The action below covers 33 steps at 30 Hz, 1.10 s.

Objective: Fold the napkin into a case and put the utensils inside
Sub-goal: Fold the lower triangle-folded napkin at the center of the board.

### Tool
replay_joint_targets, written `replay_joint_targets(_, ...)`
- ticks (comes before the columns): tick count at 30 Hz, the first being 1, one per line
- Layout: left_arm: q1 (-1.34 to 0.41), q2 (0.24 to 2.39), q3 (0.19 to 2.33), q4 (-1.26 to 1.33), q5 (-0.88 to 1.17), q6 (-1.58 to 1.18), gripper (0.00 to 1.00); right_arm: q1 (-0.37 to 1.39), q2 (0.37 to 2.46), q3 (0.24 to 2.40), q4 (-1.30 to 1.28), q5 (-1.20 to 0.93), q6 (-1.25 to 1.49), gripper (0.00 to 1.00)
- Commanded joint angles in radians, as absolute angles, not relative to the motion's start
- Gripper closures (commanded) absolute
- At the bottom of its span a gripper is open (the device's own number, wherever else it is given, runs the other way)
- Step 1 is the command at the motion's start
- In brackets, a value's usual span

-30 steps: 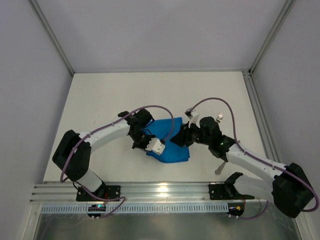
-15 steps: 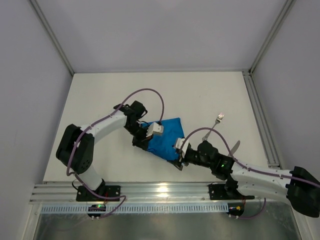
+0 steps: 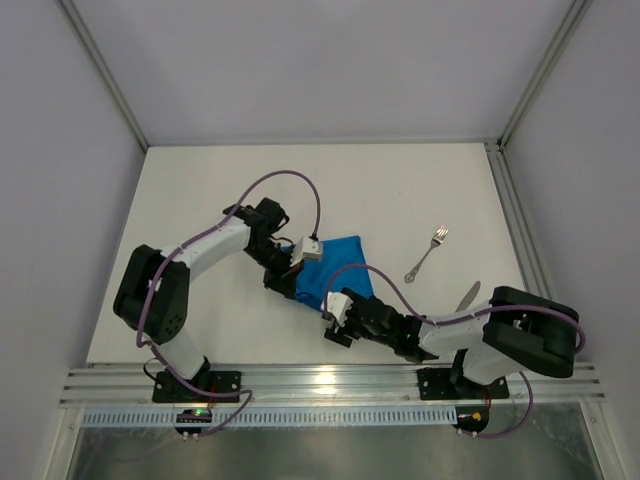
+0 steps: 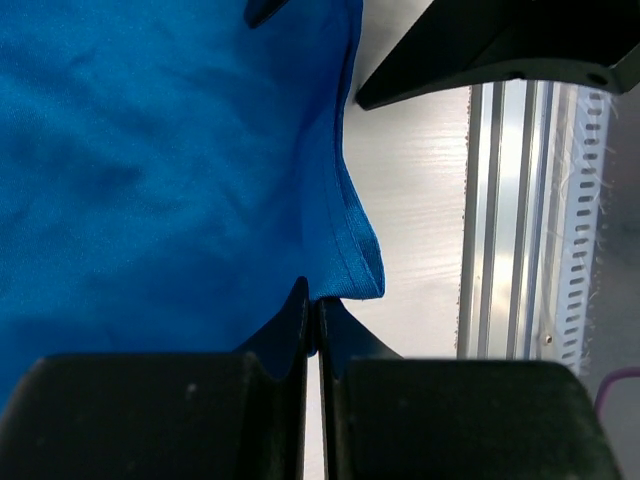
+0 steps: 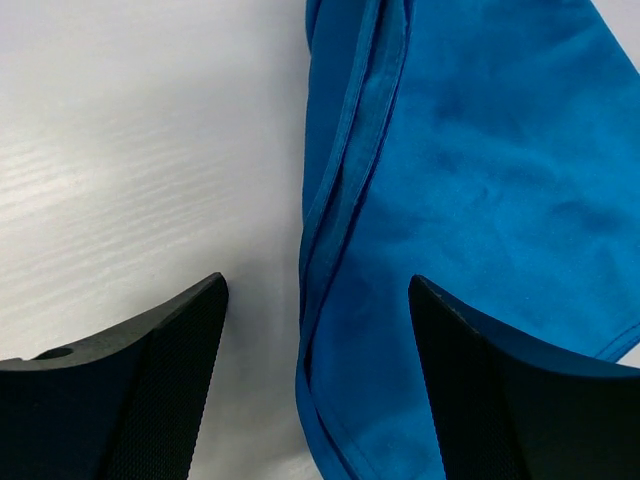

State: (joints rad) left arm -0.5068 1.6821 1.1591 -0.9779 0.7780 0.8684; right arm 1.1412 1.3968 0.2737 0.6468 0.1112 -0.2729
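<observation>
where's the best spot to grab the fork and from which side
Probably the slim handle of the fork, near its middle, coming straight down with the jaws astride it. It lies flat on the table, tines pointing away, apart from the napkin.

napkin [image 5: 480, 200]: blue cloth, matt, soft, stitched hem; fork [image 3: 424, 256]: silver metal, glossy; table [image 5: 130, 150]: white, matt, faint grain; rail [image 4: 510, 200]: brushed grey metal, shiny
</observation>
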Motion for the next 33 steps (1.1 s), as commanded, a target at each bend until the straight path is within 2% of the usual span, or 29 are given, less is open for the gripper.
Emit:
replay_joint_targets(1,-0.495,1.68,1.183,-0.988,0.836,0.859,1.0,1.147,1.445,0.342,0.743,0.201,-0.238,0.23)
replay_joint_targets(5,-0.47,1.669,1.178,-0.996,0.851,0.857,1.0,1.149,1.465,0.391,0.663,0.199,-0.25,0.32)
replay_joint_targets(6,-0.465,1.667,1.175,-0.997,0.854,0.861,1.0,1.147,1.463,0.391,0.655,0.202,-0.253,0.36)
replay_joint_targets(7,-0.46,1.663,1.172,-0.999,0.857,0.864,1.0,1.147,1.459,0.391,0.649,0.202,-0.255,0.45)
replay_joint_targets(10,-0.45,1.655,1.157,-0.991,0.871,0.867,1.0,1.149,1.476,0.411,0.599,0.206,-0.264,0.54)
replay_joint_targets(15,-0.423,1.651,1.16,-0.982,0.891,0.844,1.0,1.149,1.516,0.462,0.535,0.202,-0.273,0.56)
replay_joint_targets(19,-0.403,1.648,1.154,-0.991,0.891,0.85,1.0,1.143,1.516,0.476,0.477,0.193,-0.278,0.71)
replay_joint_targets(20,-0.4,1.647,1.151,-0.992,0.893,0.853,1.0,1.138,1.5,0.477,0.468,0.181,-0.276,0.78)
replay_joint_targets(24,-0.394,1.647,1.143,-0.994,0.893,0.856,1.0,1.086,1.453,0.511,0.364,0.052,-0.226,0.91)
replay_joint_targets(27,-0.396,1.647,1.138,-1.002,0.893,0.87,1.0,1.043,1.447,0.554,0.272,-0.084,-0.178,0.96)
replay_joint_targets(29,-0.394,1.64,1.126,-0.999,0.882,0.873,0.92,1.032,1.453,0.584,0.22,-0.153,-0.166,0.96)
replay_joint_targets(30,-0.396,1.637,1.123,-1.002,0.879,0.876,0.79,1.028,1.46,0.592,0.207,-0.178,-0.161,0.96)
replay_joint_targets(32,-0.394,1.623,1.117,-1.023,0.874,0.911,0.67,1.011,1.468,0.613,0.18,-0.247,-0.14,0.96)
replay_joint_targets(33,-0.394,1.617,1.114,-1.066,0.871,0.928,0.56,1.003,1.471,0.62,0.17,-0.268,-0.13,0.96)
